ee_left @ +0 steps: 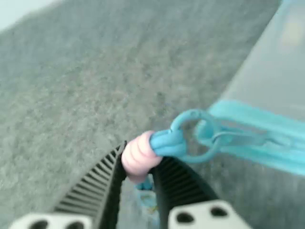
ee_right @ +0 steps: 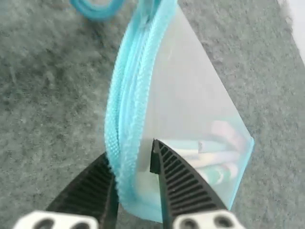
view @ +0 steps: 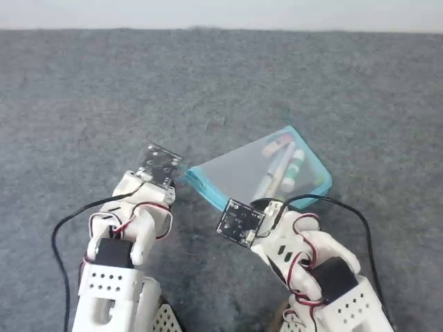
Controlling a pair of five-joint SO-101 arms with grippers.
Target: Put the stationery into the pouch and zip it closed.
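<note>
The left gripper (ee_left: 140, 161) pinches the pink bead (ee_left: 137, 151) on the blue zipper cord (ee_left: 167, 142), while the right gripper (ee_right: 131, 153) clamps the zippered edge of the pouch (view: 239, 173).

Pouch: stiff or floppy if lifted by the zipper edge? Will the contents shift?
Probably floppy: the pouch looks like thin translucent film, and it bends where the right gripper pinches its zipper edge. Likely light, but the pens sit bunched at one end, so it may sag and swing that way.
</note>
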